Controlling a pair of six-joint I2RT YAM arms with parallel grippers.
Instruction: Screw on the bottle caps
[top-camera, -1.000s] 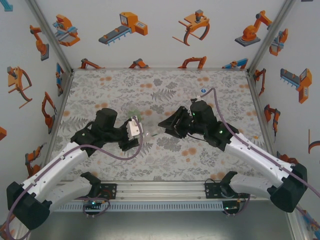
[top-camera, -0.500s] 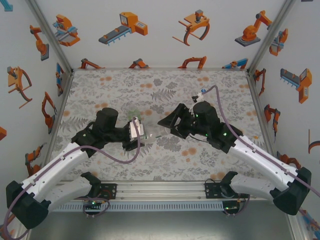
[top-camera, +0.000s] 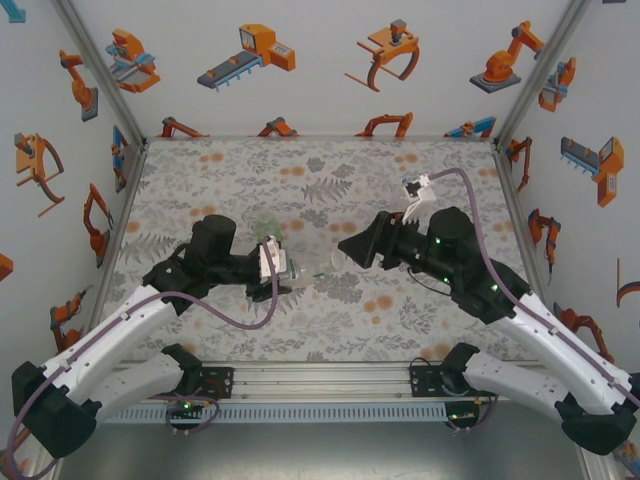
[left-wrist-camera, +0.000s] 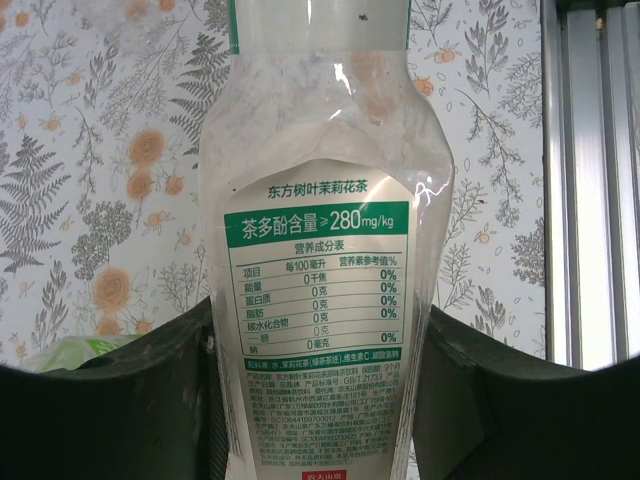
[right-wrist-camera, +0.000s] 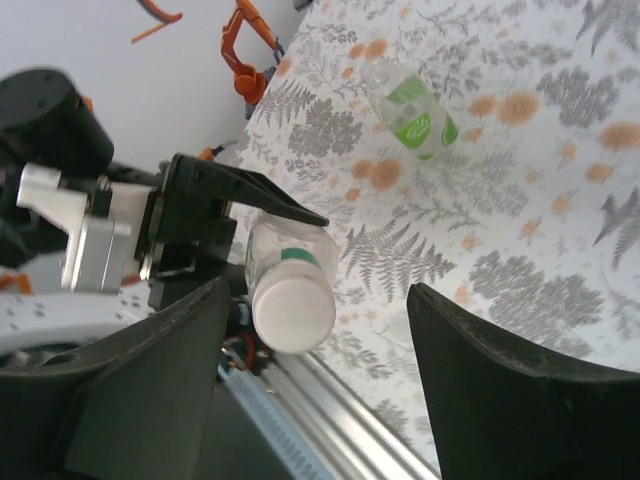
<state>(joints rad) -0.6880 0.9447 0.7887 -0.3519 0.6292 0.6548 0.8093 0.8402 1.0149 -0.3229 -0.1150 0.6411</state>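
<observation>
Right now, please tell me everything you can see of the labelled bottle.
The labelled bottle is clear plastic, apparently empty, with a white-and-green label of printed Chinese text. A white cap sits on its neck; how tightly, I cannot tell. The left end effector clamps its body between dark fingers, the capped end pointing toward the open right end effector.

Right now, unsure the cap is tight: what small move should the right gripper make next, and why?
Probably advance the right gripper and close on the cap for a twist: it is open, short of the cap, which sits on the bottle the left gripper holds.
</observation>
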